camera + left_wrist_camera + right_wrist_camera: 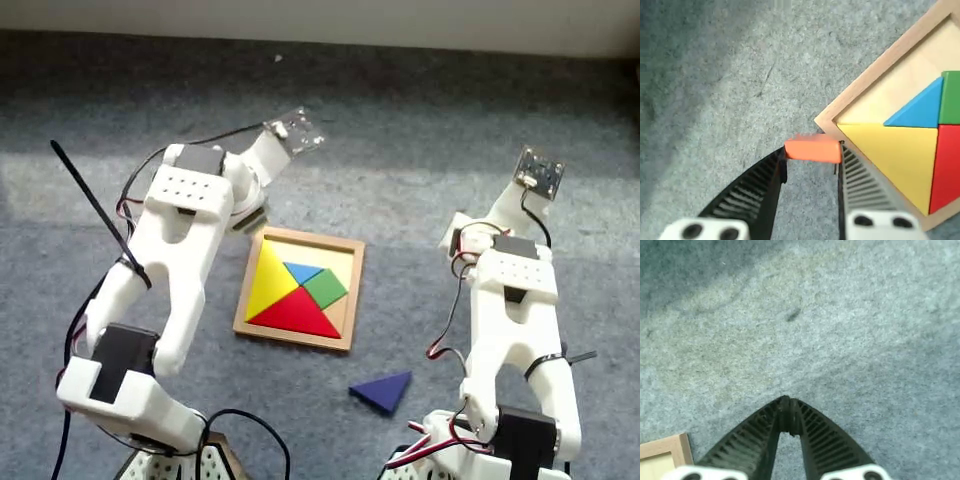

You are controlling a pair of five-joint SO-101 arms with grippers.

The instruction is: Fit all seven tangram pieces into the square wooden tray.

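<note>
Tray (pixel 295 339) sits mid-frame on the counter (pixel 420 150), four pieces (pixel 290 305) inside. One loose triangle (pixel 383 390) lies just off its lower-right corner, and the left jaws hold another piece (pixel 813 150) at its upper-left corner.

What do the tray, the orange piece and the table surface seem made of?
The tray: pale matte wood, by its natural tone. The orange piece: smooth, evenly coloured, painted wood or plastic; I cannot tell. The table surface: grey felt or short carpet, fuzzy and speckled.
</note>
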